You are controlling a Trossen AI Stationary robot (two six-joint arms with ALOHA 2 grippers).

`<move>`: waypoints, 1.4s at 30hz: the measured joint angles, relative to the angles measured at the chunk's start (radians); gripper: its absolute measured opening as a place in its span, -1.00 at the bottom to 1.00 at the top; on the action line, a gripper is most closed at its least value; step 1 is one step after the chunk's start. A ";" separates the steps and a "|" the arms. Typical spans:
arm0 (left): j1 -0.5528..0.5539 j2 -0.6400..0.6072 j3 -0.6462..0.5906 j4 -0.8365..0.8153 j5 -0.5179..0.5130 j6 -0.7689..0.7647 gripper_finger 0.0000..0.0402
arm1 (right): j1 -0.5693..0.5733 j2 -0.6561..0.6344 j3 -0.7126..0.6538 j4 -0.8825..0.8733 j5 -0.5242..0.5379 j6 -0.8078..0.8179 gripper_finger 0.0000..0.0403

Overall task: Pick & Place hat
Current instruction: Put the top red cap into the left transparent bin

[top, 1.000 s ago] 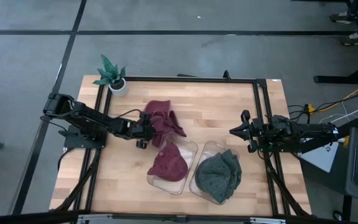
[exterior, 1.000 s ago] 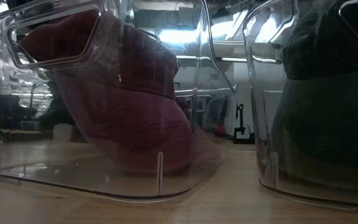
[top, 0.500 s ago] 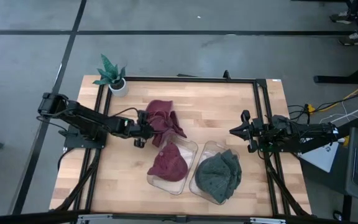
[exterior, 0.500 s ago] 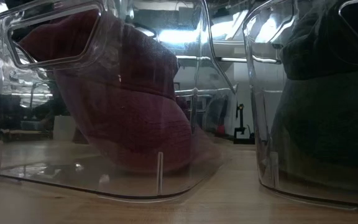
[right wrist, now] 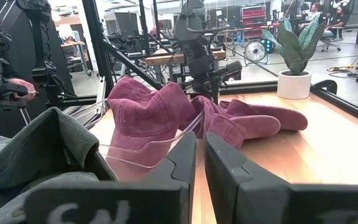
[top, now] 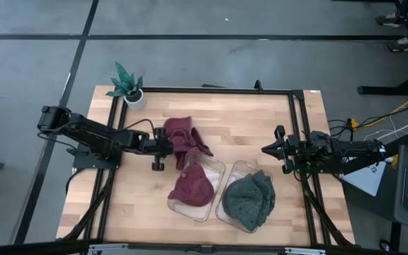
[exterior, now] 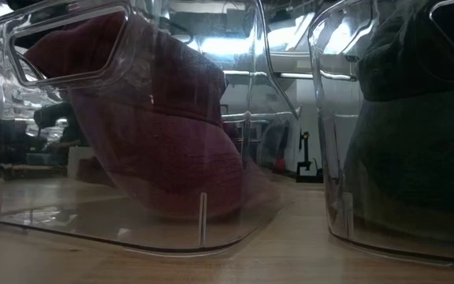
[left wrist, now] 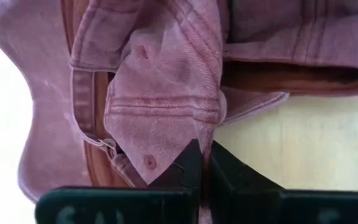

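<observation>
A loose maroon hat (top: 183,136) lies crumpled on the wooden table, left of centre. My left gripper (top: 163,147) is at its left edge and shut on it; the left wrist view shows the hat (left wrist: 166,74) filling the frame above the fingers. A second maroon hat (top: 191,185) sits in a clear bin (top: 222,165). A green hat (top: 250,200) sits in the clear bin beside it. My right gripper (top: 265,150) hovers at the table's right, shut on nothing, pointing toward the bins. My left gripper pinches a folded flap of the hat's cloth (left wrist: 197,134) between its two fingers, at the hat's left edge. The fingers come in steeply downward from the table's left. More than one layer seems caught. The rest of the hat lies slack on the table.
A small potted plant (top: 127,83) stands at the far left corner. The two clear bins fill the near middle of the table, close in front of the low camera (exterior: 164,118). A black frame rail (top: 295,127) runs along the table's right side.
My left gripper has shut on the hat's left edge and risen a little. The hat has stayed in about the same place. My right arm has kept still.
</observation>
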 joint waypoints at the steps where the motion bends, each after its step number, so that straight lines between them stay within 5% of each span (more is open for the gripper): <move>1: 0.004 -0.004 0.000 -0.001 0.014 -0.018 -0.98 | 0.000 0.000 0.000 0.000 0.000 0.000 -0.83; 17: 0.063 -0.149 0.000 -0.025 0.021 -0.228 -0.98 | 0.000 0.000 0.000 0.000 0.000 0.000 -0.83; 32: 0.208 -0.338 0.169 -0.024 0.338 -0.429 -0.98 | 0.000 0.000 0.000 0.000 0.000 0.000 -0.83; 42: 0.229 -0.353 0.300 -0.022 0.393 -0.511 -0.98 | 0.000 0.000 0.000 0.000 0.000 0.000 -0.83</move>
